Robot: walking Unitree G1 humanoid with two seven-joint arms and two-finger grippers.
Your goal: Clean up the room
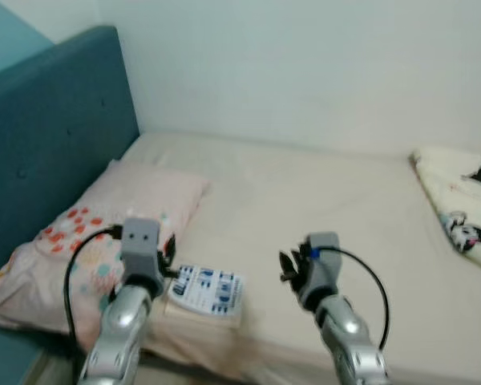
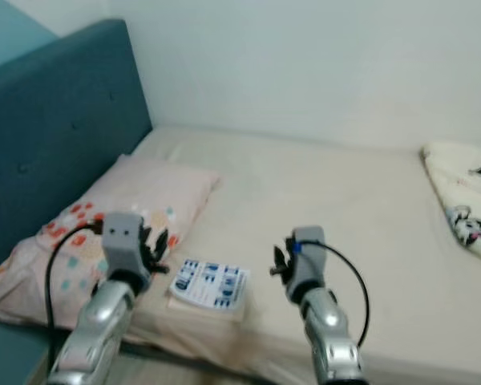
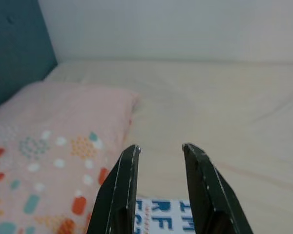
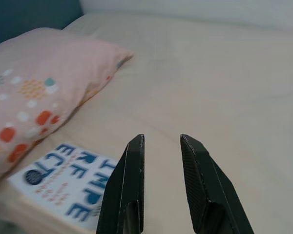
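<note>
A white book with blue lettering [image 1: 206,290] lies flat on the cream bed [image 1: 321,200] near its front edge, right beside a pink pillow with coloured dots [image 1: 112,233]. My left gripper [image 1: 167,250] hovers over the pillow's edge, just left of the book, fingers [image 3: 124,180] open with nothing between them. My right gripper [image 1: 289,269] hangs above the bare sheet to the right of the book, also open and empty; the book [image 4: 71,183] lies ahead of it to one side.
A teal padded headboard [image 1: 56,136] rises on the left and a pale wall [image 1: 305,72] runs behind the bed. A cream blanket with black-and-white cartoon figures [image 1: 463,210] lies at the bed's right side.
</note>
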